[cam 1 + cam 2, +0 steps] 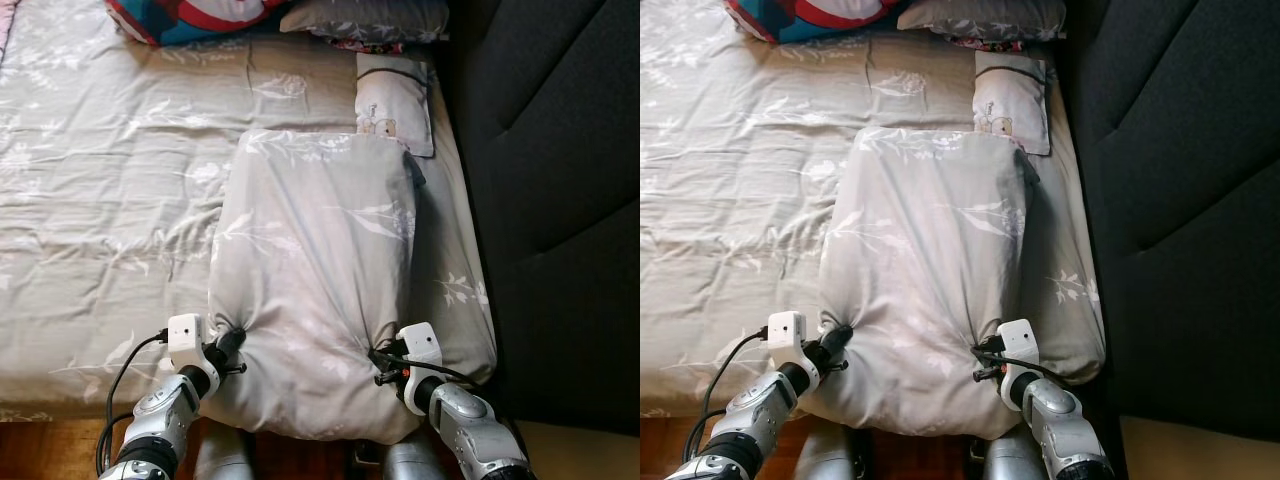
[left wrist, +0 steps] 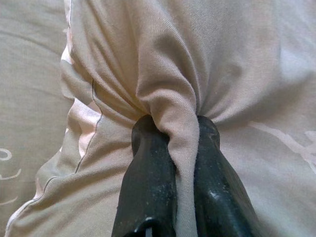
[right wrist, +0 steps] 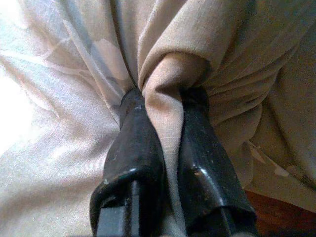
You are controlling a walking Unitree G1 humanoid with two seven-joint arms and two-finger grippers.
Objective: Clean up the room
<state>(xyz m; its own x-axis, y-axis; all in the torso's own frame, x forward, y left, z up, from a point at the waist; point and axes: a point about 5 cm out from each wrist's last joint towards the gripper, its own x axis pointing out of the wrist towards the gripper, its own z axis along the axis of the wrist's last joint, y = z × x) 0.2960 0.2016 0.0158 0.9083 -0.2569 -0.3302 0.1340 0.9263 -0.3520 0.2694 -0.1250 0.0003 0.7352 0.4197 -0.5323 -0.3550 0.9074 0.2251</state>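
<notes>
A grey pillow (image 1: pixel 320 270) with a pale leaf print lies along the right side of the bed (image 1: pixel 110 210), its near end hanging a little over the foot. My left gripper (image 1: pixel 232 340) is shut on a pinch of the pillow's cloth (image 2: pixel 177 133) at its near left corner. At the near right corner my right gripper (image 1: pixel 378 358) is shut on another bunched fold (image 3: pixel 170 94). In both wrist views the cloth is squeezed between the two black fingers (image 2: pixel 148 173).
A small white pillow (image 1: pixel 394 103) lies past the held pillow's far end, a grey pillow (image 1: pixel 365 18) and a red-and-blue cushion (image 1: pixel 195 18) at the head of the bed. A dark padded wall (image 1: pixel 550 200) runs along the right. Wooden floor (image 1: pixel 40 450) shows below the foot.
</notes>
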